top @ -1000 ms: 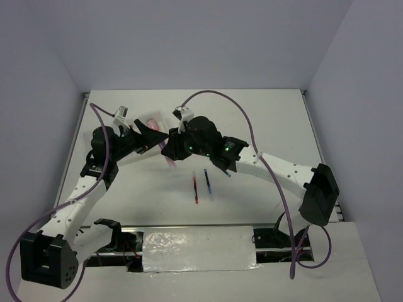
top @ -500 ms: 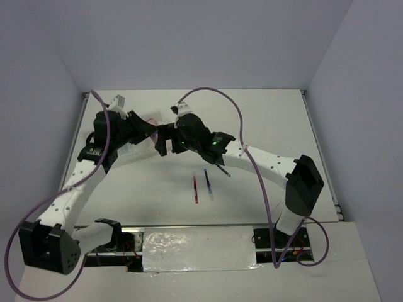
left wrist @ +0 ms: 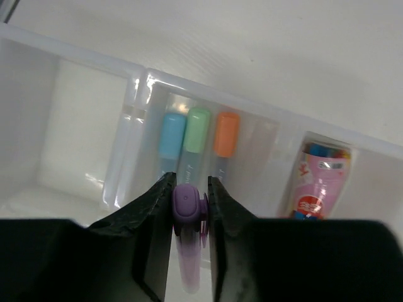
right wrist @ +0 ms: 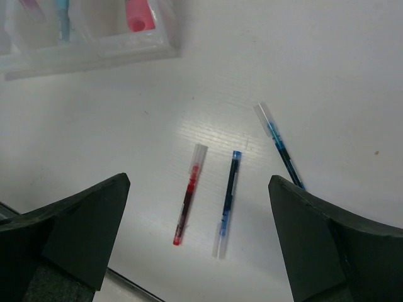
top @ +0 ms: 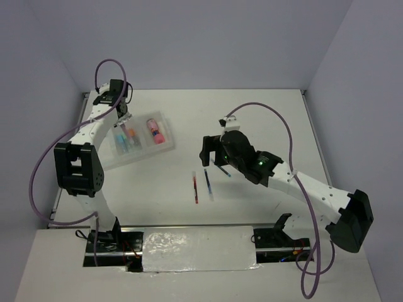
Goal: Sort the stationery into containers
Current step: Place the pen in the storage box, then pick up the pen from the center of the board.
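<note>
**Lilac highlighter held for release above the tray**

Lilac highlighter (left wrist: 187,214) is clamped between the fingers of the left tool (left wrist: 189,221) and hangs above the tray (left wrist: 252,108), roughly in line with its middle compartment. In that compartment the blue highlighter (left wrist: 171,135), green highlighter (left wrist: 196,129) and orange highlighter (left wrist: 225,133) lie side by side. For a clean drop, it is judged that the barrel should be brought fully over that compartment, aligned with the three barrels there and lowered close before the fingers are parted. Released high, it could strike a divider or bounce out. The pink marker (left wrist: 318,182) is seen in the neighbouring compartment. Well apart from the tray, the right tool (right wrist: 204,233) is held wide open above the red pen (right wrist: 189,195), blue pen (right wrist: 228,195) and a third pen (right wrist: 280,148) on the worktop (right wrist: 315,63).
</note>
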